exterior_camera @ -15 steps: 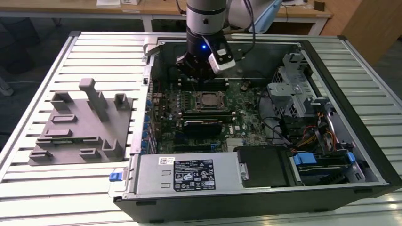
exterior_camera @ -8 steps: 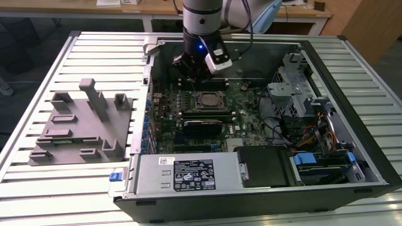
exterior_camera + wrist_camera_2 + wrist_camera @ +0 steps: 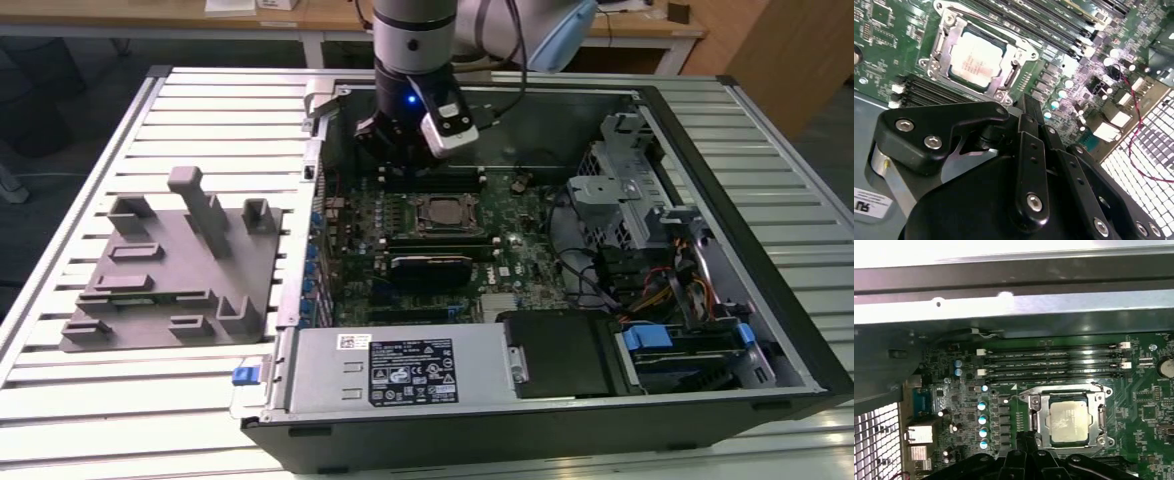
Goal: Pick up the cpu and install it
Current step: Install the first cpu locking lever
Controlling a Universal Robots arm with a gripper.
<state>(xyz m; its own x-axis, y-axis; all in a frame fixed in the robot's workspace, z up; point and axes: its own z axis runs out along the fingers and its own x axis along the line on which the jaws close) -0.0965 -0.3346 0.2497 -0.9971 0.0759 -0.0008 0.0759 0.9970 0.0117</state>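
The cpu is a pale silver square lying flat in its socket on the green motherboard, inside the open computer case. Both wrist views show it framed by the metal socket bracket, cpu and cpu. My gripper hangs over the board just beyond the socket, toward the case's far wall. Its black fingers are drawn together with nothing between them, and the fingertips stop short of the chip without touching it.
Black memory slots run beside the socket. The case wall rises on the exterior view's left, a drive cage and cables on its right, and a power supply at the front. A grey fixture sits on the slatted table.
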